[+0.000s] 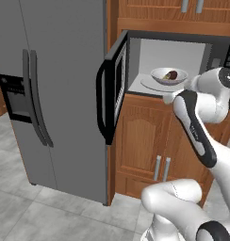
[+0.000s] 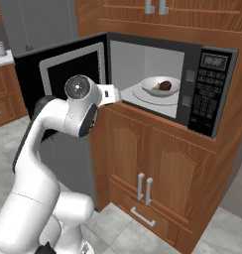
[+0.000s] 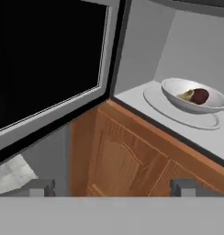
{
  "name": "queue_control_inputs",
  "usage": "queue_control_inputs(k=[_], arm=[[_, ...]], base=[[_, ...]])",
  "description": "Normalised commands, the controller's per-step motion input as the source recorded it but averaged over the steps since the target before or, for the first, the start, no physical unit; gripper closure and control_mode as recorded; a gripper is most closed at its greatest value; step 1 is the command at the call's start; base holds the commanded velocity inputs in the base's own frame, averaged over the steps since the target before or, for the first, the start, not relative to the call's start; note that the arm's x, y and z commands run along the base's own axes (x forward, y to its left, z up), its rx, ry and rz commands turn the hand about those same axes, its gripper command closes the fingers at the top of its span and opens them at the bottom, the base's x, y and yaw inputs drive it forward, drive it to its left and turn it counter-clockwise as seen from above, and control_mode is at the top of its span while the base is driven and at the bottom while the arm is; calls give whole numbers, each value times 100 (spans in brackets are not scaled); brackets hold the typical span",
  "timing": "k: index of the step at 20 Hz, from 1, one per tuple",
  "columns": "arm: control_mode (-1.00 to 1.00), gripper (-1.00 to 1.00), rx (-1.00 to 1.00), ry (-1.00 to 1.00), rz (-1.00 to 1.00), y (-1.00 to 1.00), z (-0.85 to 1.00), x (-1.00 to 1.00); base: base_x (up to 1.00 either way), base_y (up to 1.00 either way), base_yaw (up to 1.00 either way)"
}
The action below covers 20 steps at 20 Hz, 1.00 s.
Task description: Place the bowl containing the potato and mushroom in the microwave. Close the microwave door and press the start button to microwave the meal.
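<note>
Bowl (image 2: 160,85) with potato (image 3: 187,95) and mushroom (image 3: 199,96) is seen on microwave (image 2: 212,94) turntable | jaws wide, empty, near the opening's left corner | microwave door (image 1: 113,89) should be pushed from its outer face, near the handle edge.

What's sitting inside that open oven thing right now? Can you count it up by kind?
Bowl: 1
Potato: 1
Mushroom: 1
Glass turntable: 1
Total: 4, all inside the microwave.
</note>
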Motion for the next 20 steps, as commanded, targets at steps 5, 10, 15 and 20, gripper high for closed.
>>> queue_control_inputs(k=[5,10,15,20], arm=[[-100,-100,-51,13,15,93,12,-47],[-100,-100,-48,2,4,96,-2,-33],[-100,-100,-42,-6,4,68,-46,-48],[-100,-100,-34,-14,1,56,-31,-54]], base=[[0,0,0],[0,0,0],[0,0,0],[0,0,0]])
